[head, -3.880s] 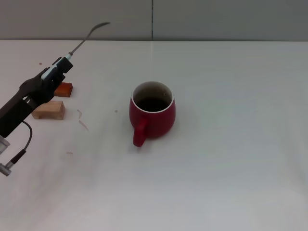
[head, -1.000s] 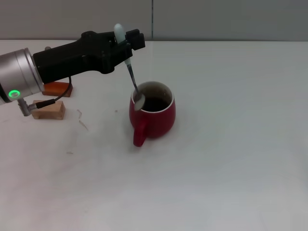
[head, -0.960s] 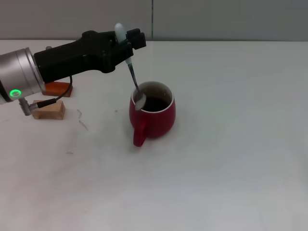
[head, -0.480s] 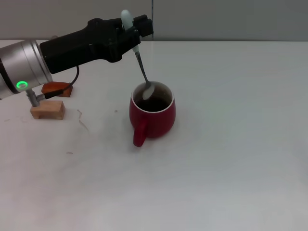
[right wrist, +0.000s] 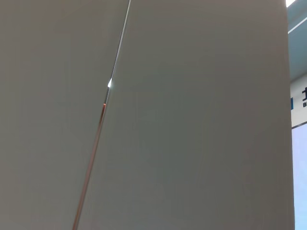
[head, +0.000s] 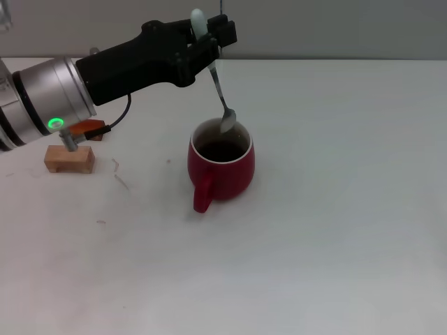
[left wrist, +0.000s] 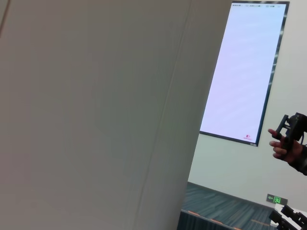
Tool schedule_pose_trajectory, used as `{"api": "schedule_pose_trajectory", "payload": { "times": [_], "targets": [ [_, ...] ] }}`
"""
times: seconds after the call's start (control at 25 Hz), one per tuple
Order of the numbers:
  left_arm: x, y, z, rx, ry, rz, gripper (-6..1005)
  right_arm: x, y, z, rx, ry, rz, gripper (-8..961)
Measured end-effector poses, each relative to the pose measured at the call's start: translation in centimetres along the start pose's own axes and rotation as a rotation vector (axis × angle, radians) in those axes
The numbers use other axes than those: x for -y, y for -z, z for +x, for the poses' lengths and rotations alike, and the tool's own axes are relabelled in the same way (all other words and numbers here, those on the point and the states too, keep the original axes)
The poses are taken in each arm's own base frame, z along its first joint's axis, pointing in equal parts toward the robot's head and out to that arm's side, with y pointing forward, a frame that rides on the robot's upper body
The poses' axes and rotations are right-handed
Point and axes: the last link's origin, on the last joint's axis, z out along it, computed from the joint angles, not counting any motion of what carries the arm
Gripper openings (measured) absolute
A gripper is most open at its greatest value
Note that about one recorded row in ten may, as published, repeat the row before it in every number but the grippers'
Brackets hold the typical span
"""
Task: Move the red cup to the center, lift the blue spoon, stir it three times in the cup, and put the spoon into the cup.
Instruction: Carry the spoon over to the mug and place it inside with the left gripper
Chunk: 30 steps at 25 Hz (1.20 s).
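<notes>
The red cup (head: 222,167) stands upright near the middle of the white table, handle toward me. My left gripper (head: 207,36) is above and behind the cup, shut on the pale-blue handle of the blue spoon (head: 218,91). The spoon hangs bowl-down, tilted, its grey bowl at the cup's far rim, just over the dark opening. The right gripper is out of view in all frames. Both wrist views show only wall and room beyond.
A light wooden block (head: 68,158) and a reddish-brown block (head: 89,128) lie at the table's left, under my left arm (head: 56,105). The table's far edge meets a grey wall.
My left gripper has carried the spoon from the table's left to the cup. Over the last second it moved right and up, taking the spoon bowl from over the cup's opening to the far rim.
</notes>
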Motion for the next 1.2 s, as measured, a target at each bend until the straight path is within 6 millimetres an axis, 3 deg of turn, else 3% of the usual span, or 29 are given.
{"api": "schedule_pose_trajectory", "payload": {
  "times": [1.2],
  "targets": [
    [-0.8, -1.0, -4.4, 0.001, -0.144, 0.117, 141, -0.2, -0.2, 0.0, 0.004, 0.001, -0.013, 680]
  ]
}}
